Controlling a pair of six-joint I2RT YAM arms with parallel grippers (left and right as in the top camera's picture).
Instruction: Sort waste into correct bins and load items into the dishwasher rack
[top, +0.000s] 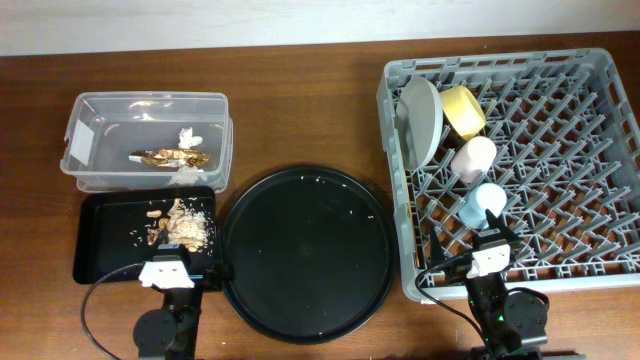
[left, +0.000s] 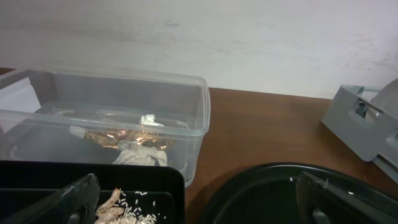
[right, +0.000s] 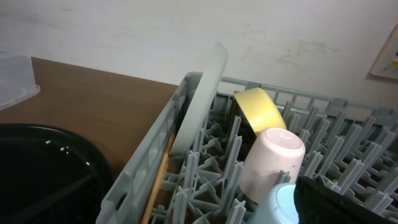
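The clear tub at the back left holds the gold wrapper and white tissue bits; both also show in the left wrist view. The shallow black tray holds tan food scraps. The grey rack holds the grey-green bowl, the yellow bowl, the pink cup and the blue cup. Chopsticks lie along its left wall. My left gripper is open and empty at the tray's front edge. My right gripper is open just in front of the blue cup.
A big round black tray with a few crumbs lies between the shallow tray and the rack. The rack's right half holds only upright pegs. Bare wood table lies behind the round tray.
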